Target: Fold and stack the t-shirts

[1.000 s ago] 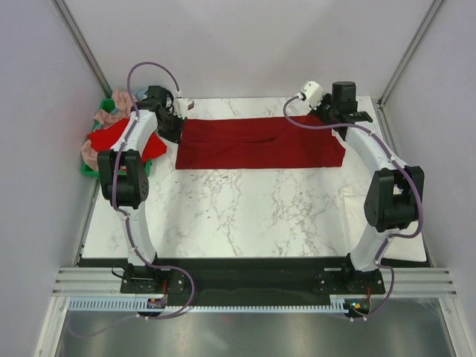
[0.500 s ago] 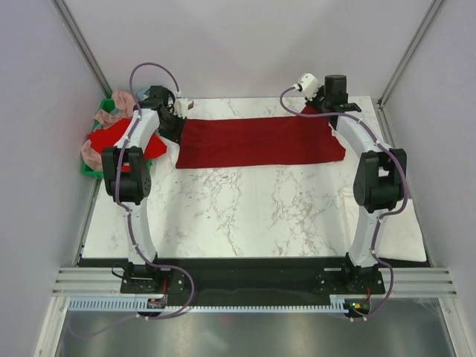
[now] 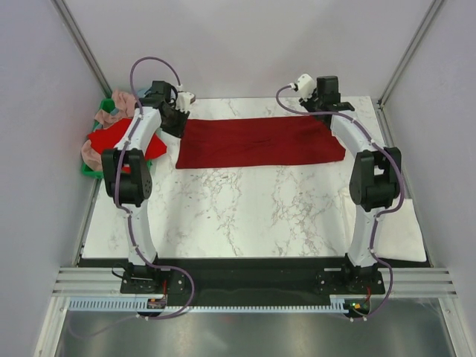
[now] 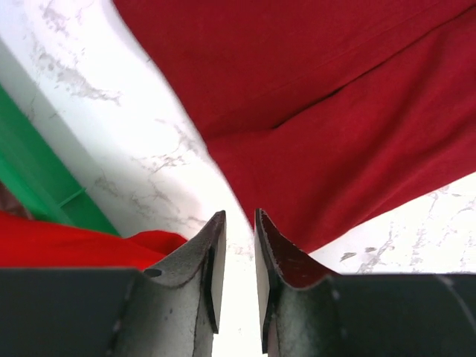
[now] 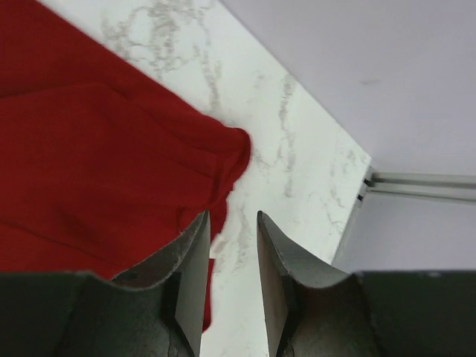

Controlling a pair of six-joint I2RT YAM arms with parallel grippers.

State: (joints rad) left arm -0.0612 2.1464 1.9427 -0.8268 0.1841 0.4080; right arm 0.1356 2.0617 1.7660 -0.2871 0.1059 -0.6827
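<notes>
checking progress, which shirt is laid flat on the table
The dark crimson t-shirt, spread in a long band; the bright red shirt and pink shirt are bunched in the green crate.

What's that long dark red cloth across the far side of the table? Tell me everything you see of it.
It is a dark crimson t-shirt, soft plain cloth, folded into a long flat band lying across the far part of the marble table. A crease runs along its length, and its right end bunches into a rounded corner. Only the table seems to touch it: the left tool and right tool hang over its ends, jaws apart, gripping nothing.
</notes>
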